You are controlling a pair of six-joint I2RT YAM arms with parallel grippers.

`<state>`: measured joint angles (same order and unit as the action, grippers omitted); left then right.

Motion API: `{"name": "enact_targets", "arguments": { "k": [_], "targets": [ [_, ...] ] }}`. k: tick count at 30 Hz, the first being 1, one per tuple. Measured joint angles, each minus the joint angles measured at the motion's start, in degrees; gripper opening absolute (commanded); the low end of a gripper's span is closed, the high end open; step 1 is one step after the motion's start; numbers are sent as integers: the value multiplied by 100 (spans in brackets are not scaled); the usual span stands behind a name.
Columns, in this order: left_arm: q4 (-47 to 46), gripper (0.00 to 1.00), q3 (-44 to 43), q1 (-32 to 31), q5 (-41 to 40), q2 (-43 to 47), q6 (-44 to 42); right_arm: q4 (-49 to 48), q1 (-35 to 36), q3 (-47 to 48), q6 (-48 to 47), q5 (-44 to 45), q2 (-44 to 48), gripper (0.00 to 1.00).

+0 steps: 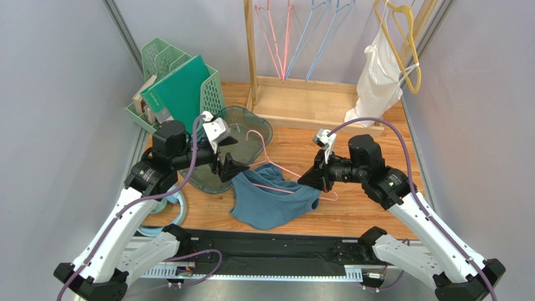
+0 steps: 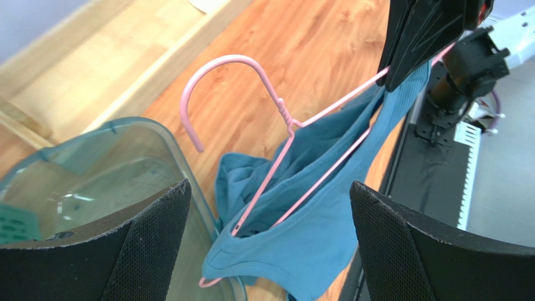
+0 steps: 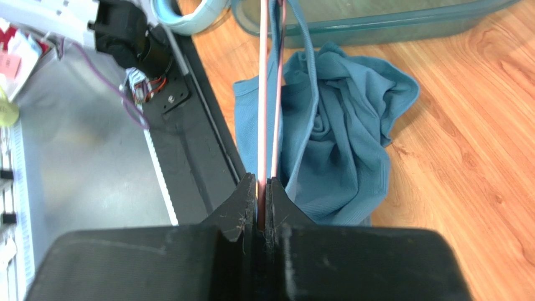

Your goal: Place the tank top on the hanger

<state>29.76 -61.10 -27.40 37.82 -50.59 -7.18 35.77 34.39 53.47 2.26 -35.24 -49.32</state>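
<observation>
Closest to where I stand, a black mat (image 1: 276,251) runs along the near edge of the desk (image 1: 364,210), between the two arm bases. Just past it the tank top (image 1: 270,207) lies in a soft heap on the wood, its upper part drawn up off the surface.

The hanger (image 2: 284,116) carries that raised part. One end of the wire passes under the fabric with its tip poking out, and a strap runs along the wire toward the other end. The right gripper (image 3: 264,187) is clenched on that other end, apparently to hold the frame up at a tilt so the cloth can be worked along it.

The left gripper (image 2: 268,188) is spread wide and holds nothing. It faces the free end of the hanger from close by, probably ready to take hold of loose fabric. I would judge the top only partly on, bunched rather than hung square.

Behind the left arm sits a clear bin (image 1: 251,119), and further back a wooden rack (image 1: 314,100) holds spare hangers.
</observation>
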Motion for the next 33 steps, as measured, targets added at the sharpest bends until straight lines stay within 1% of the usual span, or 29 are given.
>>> {"name": "enact_targets", "arguments": {
  "k": [5, 13, 17, 24, 33],
  "targets": [
    [-109, 99, 31, 2, -343, 229, 42, -518, 0, -310, 420, 358, 201, 0],
    [-229, 99, 114, 31, -1005, 286, 118, -1381, 0, -732, 1001, 938, 955, 0],
    [-264, 99, 177, 55, -1331, 404, 168, -1661, 0, -977, 1231, 1172, 1161, 0],
    [-289, 99, 181, 90, -1722, 439, 249, -1637, 0, -1069, 1384, 1945, 1523, 0],
    [-289, 99, 181, 131, -1895, 435, 291, -1307, 4, -1067, 1414, 3091, 2210, 0]
  ]
}}
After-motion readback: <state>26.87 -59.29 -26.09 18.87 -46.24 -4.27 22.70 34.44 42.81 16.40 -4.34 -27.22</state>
